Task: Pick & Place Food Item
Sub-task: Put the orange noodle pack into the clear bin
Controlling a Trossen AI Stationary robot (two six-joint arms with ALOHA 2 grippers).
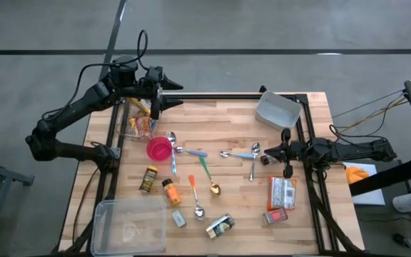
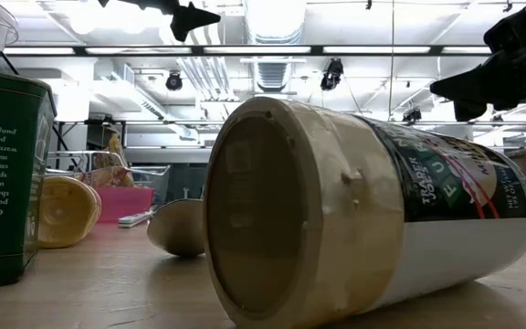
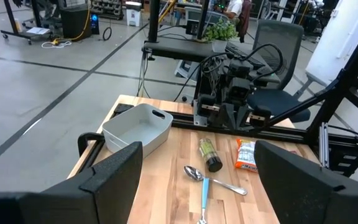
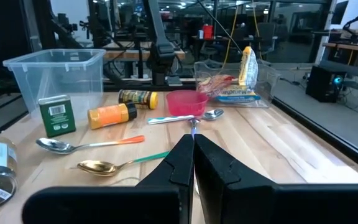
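Note:
Snack packets (image 1: 140,126) lie in a clear tray (image 1: 128,134) at the table's far left; the right wrist view shows one packet (image 4: 247,67) standing upright in it. My left gripper (image 1: 159,93) hangs open well above the tray's far end, and nothing is between its fingers (image 3: 197,168). A grey bin (image 1: 277,108) stands at the far right. My right gripper (image 1: 268,150) waits shut near the right edge, pointing level across the table (image 4: 192,152).
On the table lie a pink cup (image 1: 159,148), several spoons (image 1: 204,168), spice jars (image 1: 148,178), an orange bottle (image 1: 171,191), a red packet (image 1: 282,193) and a jar on its side (image 1: 220,226). A clear open box (image 1: 129,225) stands near left.

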